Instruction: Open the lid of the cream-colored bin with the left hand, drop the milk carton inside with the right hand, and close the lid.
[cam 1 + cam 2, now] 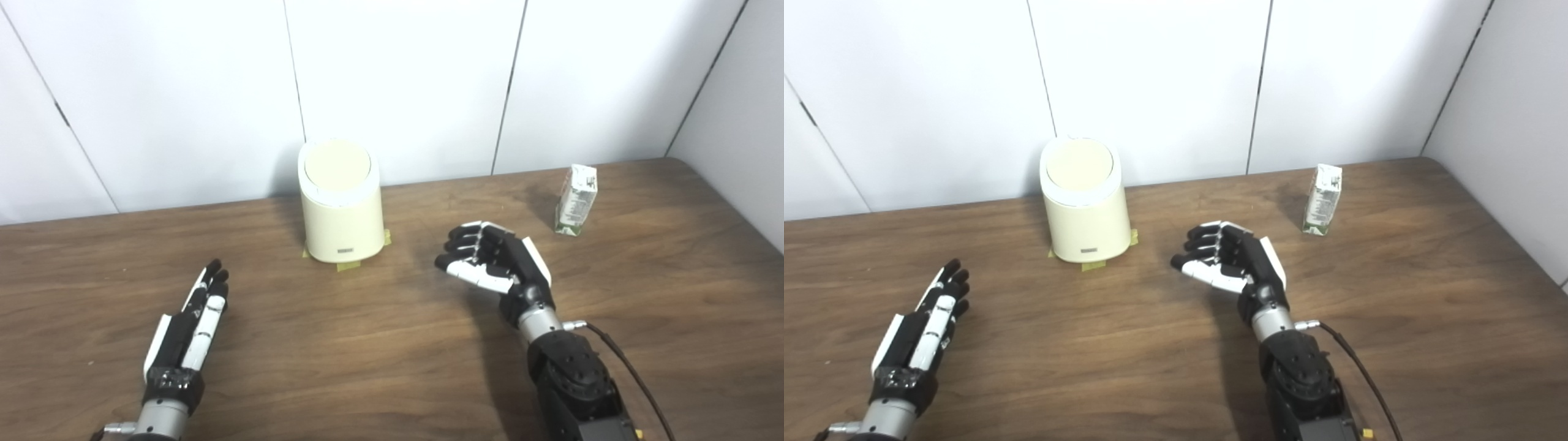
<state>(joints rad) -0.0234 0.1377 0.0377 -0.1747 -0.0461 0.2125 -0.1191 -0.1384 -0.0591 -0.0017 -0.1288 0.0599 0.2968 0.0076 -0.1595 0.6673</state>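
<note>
Against the back wall, near the middle of the table (392, 367), stands one cream-colored bin (341, 208), upright, its round lid (337, 163) closed and flush in the rim, with bits of tape showing at its foot. One milk carton (576, 200) stands upright well to the right of it, also near the wall, apart from everything else. The carton looks small and light, probably thin card that would dent under a hard squeeze; a hold across its flat sides around mid-height seems safest. The lid looks like stiff, smooth plastic, likely a swing or press type, so pressing at one edge is probably the way in. Two hands are in view. The left hand (195, 315) hovers in front and left of the bin, fingers stretched out straight, holding nothing. The right hand (490, 260) hovers between bin and carton, fingers curled partway, empty, touching neither.
</note>
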